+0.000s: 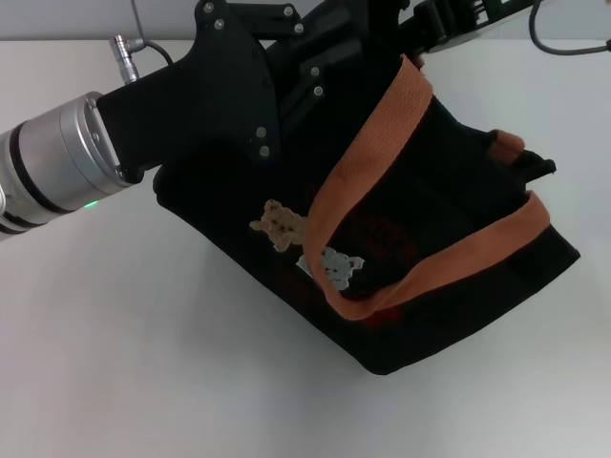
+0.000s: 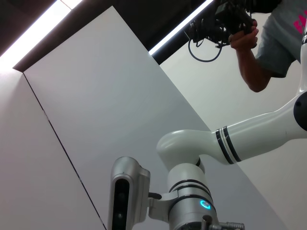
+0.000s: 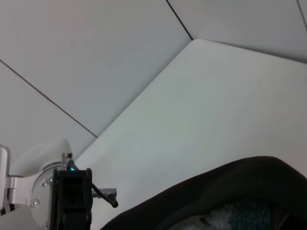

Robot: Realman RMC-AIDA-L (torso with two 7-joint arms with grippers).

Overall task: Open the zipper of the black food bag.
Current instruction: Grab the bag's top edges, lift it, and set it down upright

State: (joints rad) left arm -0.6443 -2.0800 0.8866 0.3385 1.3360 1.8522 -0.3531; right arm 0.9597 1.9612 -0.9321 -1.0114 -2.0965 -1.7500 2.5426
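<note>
Black food bag [image 1: 449,219]: boxy fabric tote held up above the white table [image 1: 143,363], centre to right, tilted so its front panel faces up toward the head camera. Front panel: two small bear patches [image 1: 305,243], faint red print beneath. Orange straps [image 1: 368,181]: two webbing handles looped across the front and the right end. Left gripper [image 1: 286,57]: black housing on a silver wrist, reaching from the left over the bag's far left top edge; fingers hidden, jaws nearly closed on the bag. Right gripper [image 1: 449,24]: dark, at the far edge above the bag's far rim; jaw state not visible. Zipper: track and pull tab not discernible.
</note>
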